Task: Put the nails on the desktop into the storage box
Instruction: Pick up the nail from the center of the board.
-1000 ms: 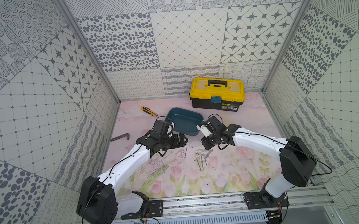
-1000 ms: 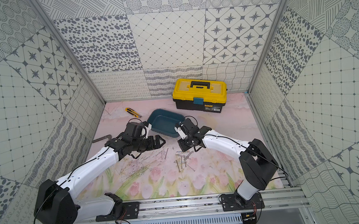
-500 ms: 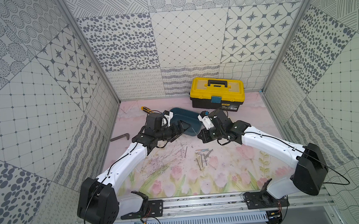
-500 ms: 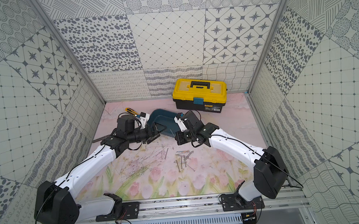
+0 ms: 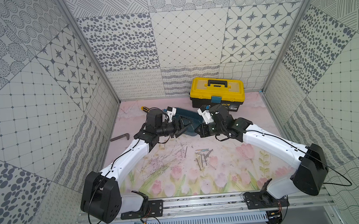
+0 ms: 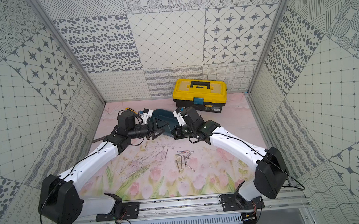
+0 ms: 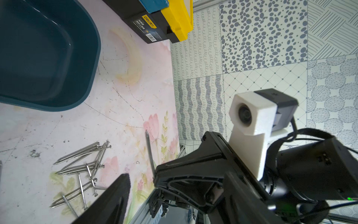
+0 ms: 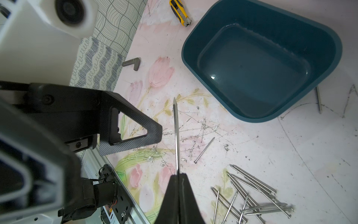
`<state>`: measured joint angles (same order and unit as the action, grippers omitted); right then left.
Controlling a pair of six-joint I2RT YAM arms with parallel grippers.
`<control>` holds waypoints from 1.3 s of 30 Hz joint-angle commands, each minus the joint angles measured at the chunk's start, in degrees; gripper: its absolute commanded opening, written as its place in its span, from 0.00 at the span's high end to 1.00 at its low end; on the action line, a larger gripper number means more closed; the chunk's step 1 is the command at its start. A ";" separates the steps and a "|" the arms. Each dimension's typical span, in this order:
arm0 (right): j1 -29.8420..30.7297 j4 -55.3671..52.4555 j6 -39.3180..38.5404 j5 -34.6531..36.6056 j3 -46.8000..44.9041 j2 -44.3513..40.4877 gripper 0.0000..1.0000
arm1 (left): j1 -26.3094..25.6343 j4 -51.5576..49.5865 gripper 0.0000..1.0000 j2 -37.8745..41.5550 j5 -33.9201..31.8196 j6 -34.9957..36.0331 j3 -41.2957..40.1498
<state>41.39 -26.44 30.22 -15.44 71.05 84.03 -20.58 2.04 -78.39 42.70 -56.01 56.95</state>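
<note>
My right gripper [image 8: 177, 174] is shut on one thin grey nail [image 8: 176, 135], which sticks straight out of the jaws above the desktop [image 8: 251, 147]. The teal storage box [image 8: 186, 58] lies just beyond it and looks empty. My left gripper [image 5: 183, 128] faces the right gripper [image 5: 197, 130] in front of the box [image 5: 191, 117]. It is open and holds nothing; one finger [image 8: 135, 131] stands close beside the held nail. In the left wrist view the nail [image 7: 150, 153] juts from the right gripper's tip. Several loose nails [image 5: 204, 158] [image 7: 87, 161] lie heaped on the desktop.
A yellow-and-black toolbox [image 5: 216, 92] stands behind the box at the back wall. A yellow utility knife [image 8: 180, 13] lies at the back left. A dark L-shaped bar [image 5: 120, 137] rests by the left wall. Single nails lie beside the box [image 8: 318, 99] and left of the heap [image 5: 185, 152].
Both arms have moved back from the nail heap toward the storage box, the right one carrying the nail. The left gripper's fingers have drawn somewhat closer together.
</note>
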 commanded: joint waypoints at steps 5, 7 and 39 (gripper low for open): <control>-0.07 2.24 0.73 -0.16 2.57 -1.92 1.00 | 0.19 5.38 0.33 -2.78 4.62 -2.79 1.83; -0.07 2.27 0.64 -0.23 2.73 -1.84 1.00 | 0.18 5.18 0.33 -3.34 4.75 -2.87 2.01; 1.83 4.02 3.61 -0.45 3.39 -1.13 1.00 | 0.49 1.46 0.92 -5.36 4.41 -0.46 4.50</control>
<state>42.37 -24.21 33.12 -16.12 72.66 83.85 -20.23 2.55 -83.48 44.95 -58.33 60.66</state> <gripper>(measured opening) 0.072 0.101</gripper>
